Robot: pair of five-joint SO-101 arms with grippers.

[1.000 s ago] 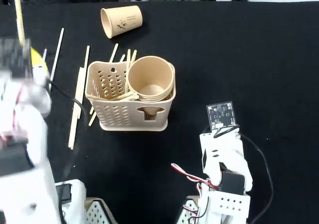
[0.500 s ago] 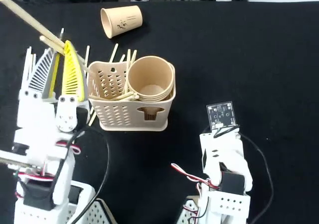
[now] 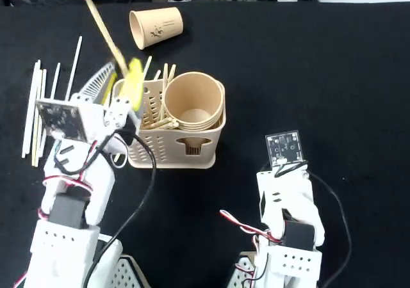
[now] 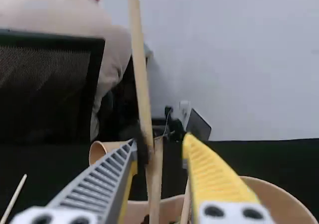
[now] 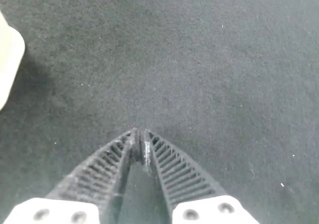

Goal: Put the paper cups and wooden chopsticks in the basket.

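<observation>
The beige slotted basket (image 3: 150, 148) holds stacked paper cups (image 3: 193, 99) and several wooden chopsticks. My left gripper (image 3: 125, 70) hovers over the basket's left compartment. A chopstick (image 3: 102, 27) rises steeply between its fingers. In the left wrist view this chopstick (image 4: 139, 69) leans on the grey finger (image 4: 107, 176), and a gap separates it from the yellow finger (image 4: 212, 176). Another paper cup (image 3: 155, 25) lies on its side behind the basket. More chopsticks (image 3: 32, 112) lie on the cloth to the left. My right gripper (image 5: 139, 137) is shut and holds nothing, low over bare cloth.
The right arm (image 3: 286, 201) rests folded at the front, right of the basket. A pale corner of the basket (image 5: 7, 59) edges into the right wrist view. Black cloth covers the table (image 3: 320, 77). Behind the table, a person sits in a mesh chair (image 4: 45, 84).
My left arm swung from the table's left edge to above the basket, carrying the chopstick. Its fingers now stand apart around the stick. The right arm has stayed still.
</observation>
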